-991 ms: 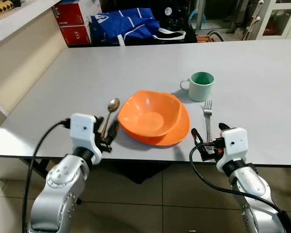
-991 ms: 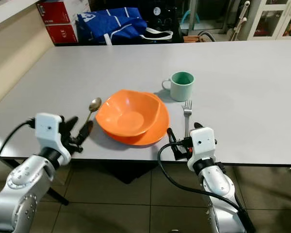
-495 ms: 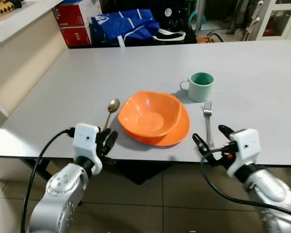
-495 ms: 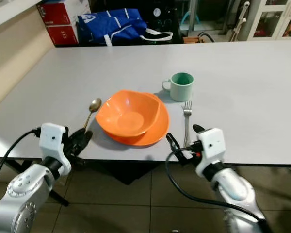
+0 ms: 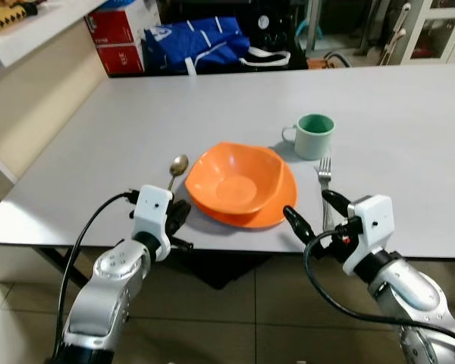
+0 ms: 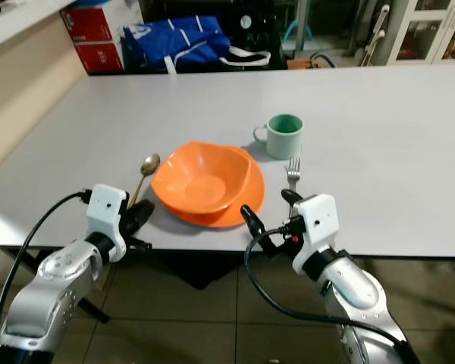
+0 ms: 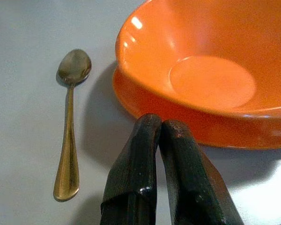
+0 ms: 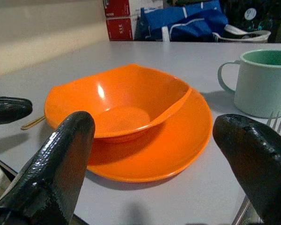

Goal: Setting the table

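Left gripper [image 5: 180, 214] fingers pressed together, empty, lower left at table [image 5: 136, 121] edge beside spoon [image 5: 174, 171]. Right gripper [image 5: 309, 213] spread wide, empty, lower right, straddling fork [image 5: 324, 182]. Orange bowl [image 5: 240, 183] center frame, green mug [image 5: 313, 135] above-right.

A grey table [image 5: 121, 114] stands over brown floor tiles [image 5: 235, 303], red boxes [image 5: 120, 38] and a blue bag [image 5: 201, 42] behind.

No legible text or labels.
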### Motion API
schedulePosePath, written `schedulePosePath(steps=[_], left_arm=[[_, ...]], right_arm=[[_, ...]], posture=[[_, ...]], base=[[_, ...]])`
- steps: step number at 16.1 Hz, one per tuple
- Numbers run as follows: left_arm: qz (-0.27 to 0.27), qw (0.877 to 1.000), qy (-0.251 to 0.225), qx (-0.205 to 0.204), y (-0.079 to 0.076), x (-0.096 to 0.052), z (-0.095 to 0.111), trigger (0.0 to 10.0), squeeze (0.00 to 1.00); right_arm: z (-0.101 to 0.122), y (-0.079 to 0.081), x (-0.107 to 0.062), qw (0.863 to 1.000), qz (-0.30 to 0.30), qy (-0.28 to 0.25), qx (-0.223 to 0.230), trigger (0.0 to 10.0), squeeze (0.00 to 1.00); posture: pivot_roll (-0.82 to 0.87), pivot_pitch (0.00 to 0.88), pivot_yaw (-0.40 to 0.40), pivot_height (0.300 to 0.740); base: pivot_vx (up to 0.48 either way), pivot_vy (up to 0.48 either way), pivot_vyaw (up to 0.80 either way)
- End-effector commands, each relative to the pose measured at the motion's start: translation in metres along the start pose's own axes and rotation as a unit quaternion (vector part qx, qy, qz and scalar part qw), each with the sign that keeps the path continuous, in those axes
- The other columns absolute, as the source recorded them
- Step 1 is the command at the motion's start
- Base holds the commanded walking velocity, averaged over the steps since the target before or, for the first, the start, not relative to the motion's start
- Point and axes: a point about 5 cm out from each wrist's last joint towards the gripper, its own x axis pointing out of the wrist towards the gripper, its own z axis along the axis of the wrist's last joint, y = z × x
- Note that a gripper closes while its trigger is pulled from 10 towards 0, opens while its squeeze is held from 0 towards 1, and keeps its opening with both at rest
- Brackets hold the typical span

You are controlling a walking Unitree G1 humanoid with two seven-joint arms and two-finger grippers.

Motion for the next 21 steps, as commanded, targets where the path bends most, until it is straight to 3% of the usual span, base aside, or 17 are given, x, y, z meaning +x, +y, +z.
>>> schedulePosePath(steps=[1,5,17,21], left_arm=[[0.002,1.0,0.002,0.006,0.004,0.0,0.002,10.0,0.0],[-0.001,1.0,0.01,0.003,0.003,0.009,-0.005,10.0,0.0],[-0.01,1.0,-0.006,0.018,0.003,0.04,0.002,10.0,0.0],[-0.001,1.0,-0.016,0.026,0.008,0.037,0.006,10.0,0.0]], right_arm=[[0.003,0.004,0.0,1.0,0.004,-0.003,0.004,10.0,0.0],[0.005,0.008,-0.002,1.0,0.005,0.0,0.009,10.0,0.0],[0.003,0.015,-0.009,1.0,0.0,0.01,0.009,10.0,0.0],[0.002,0.017,-0.012,1.0,0.0,0.013,0.006,10.0,0.0]], posture=[[-0.24,0.025,0.129,0.74],[-0.25,0.036,0.13,0.74],[-0.29,0.052,0.147,0.74],[-0.3,0.054,0.152,0.74]], base=[[0.0,0.0,0.0],[0.0,0.0,0.0],[0.0,0.0,0.0],[0.0,0.0,0.0]])
